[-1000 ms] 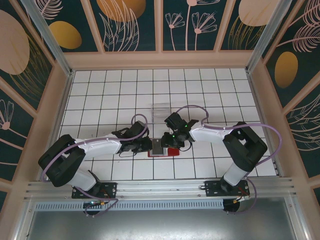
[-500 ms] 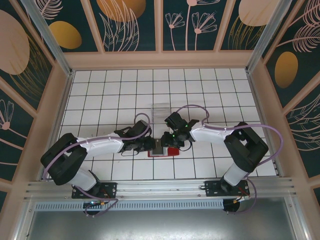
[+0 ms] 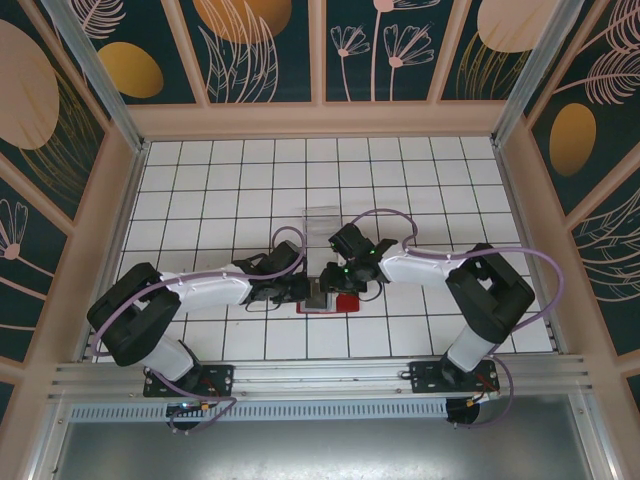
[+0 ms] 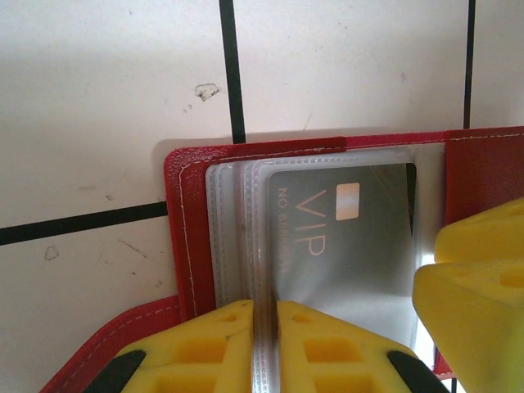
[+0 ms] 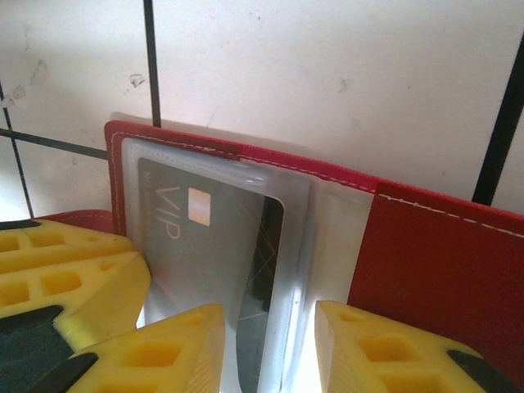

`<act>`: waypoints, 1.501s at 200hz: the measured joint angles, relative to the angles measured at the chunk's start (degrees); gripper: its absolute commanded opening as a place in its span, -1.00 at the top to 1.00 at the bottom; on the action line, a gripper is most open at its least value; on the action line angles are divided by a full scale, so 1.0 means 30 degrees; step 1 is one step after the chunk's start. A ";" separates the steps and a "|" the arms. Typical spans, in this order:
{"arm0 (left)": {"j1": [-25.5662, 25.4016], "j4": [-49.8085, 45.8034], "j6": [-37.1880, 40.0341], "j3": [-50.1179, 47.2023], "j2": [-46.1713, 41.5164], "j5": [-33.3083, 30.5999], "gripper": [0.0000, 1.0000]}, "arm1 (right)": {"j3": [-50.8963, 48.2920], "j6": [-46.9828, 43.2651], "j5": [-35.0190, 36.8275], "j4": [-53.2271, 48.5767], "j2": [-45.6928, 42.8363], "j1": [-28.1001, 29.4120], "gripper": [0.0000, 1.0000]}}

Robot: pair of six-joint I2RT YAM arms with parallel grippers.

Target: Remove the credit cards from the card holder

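Note:
The red card holder (image 3: 346, 303) lies open on the table between both arms. In the left wrist view its red cover (image 4: 176, 213) frames clear plastic sleeves, and a grey credit card marked VIP (image 4: 336, 237) sits inside one. My left gripper (image 4: 266, 327) is shut on the standing edges of the clear sleeves. A yellow finger of the right gripper (image 4: 475, 295) rests at that card's right side. In the right wrist view my right gripper (image 5: 268, 352) stands open astride the sleeve's edge, with the grey card (image 5: 205, 246) and a darker card (image 5: 266, 254) behind it between the fingers.
A small clear plastic box (image 3: 322, 220) stands on the white tiled table (image 3: 220, 190) just behind the two grippers. Wooden walls (image 3: 90, 240) enclose the table on three sides. The arms' bases sit at the near edge.
The left arm has edged right toward the card holder and its jaws have closed on the sleeve edges. The right arm has barely moved.

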 measured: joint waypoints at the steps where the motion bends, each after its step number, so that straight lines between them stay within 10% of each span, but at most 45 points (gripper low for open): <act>1: 0.0000 0.0000 0.0000 0.0000 0.0000 -0.0007 0.69 | 0.0000 0.0007 0.0007 0.0007 0.0015 0.0000 0.32; 300: -0.0342 -0.0350 0.0000 0.0466 0.0321 -0.0656 0.59 | 0.1260 0.0138 0.1843 -0.1916 0.1020 0.0386 0.51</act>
